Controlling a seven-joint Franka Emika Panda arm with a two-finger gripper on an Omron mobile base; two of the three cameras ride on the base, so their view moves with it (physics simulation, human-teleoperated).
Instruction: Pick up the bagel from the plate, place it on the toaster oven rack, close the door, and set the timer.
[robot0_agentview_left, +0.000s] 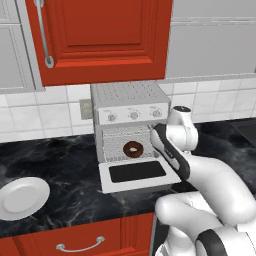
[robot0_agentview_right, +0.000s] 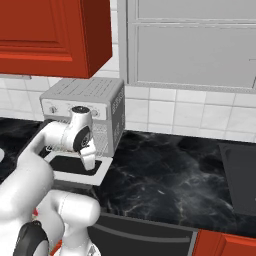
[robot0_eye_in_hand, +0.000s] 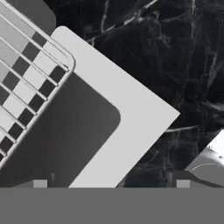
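Stock of the counter as I read it from my station, left to right.

Item: the plate (robot0_agentview_left: 22, 197), round, white, lying flat on the black marble counter (robot0_agentview_left: 65, 175) at the far left of the left base view, well apart from the oven.

Item: red lower cabinet front (robot0_agentview_left: 80, 239) with a curved silver handle, below the counter edge.

Item: red upper cabinet door (robot0_agentview_left: 97, 37) with a long silver handle, directly above the oven.

Item: the toaster oven (robot0_agentview_left: 131, 102), white-grey, three knobs across its front panel, standing against the tiled wall.

Item: the bagel (robot0_agentview_left: 133, 148), dark brown ring, inside the oven cavity on the toaster oven rack (robot0_eye_in_hand: 24, 94). I see the rack as a silver wire grid in the hand view, upper left.

Item: the door (robot0_agentview_left: 137, 175), swung down flat in front of the oven, white frame around dark glass. In the hand view its corner runs diagonally across the picture over the marble.

Item: the gripper (robot0_eye_in_hand: 111, 183), just right of the oven mouth and above the open door's right end. In the hand view its two finger tips stand far apart at the bottom edge, one over the glass and one over the marble, with nothing between them. I log it as spread wide and holding nothing.
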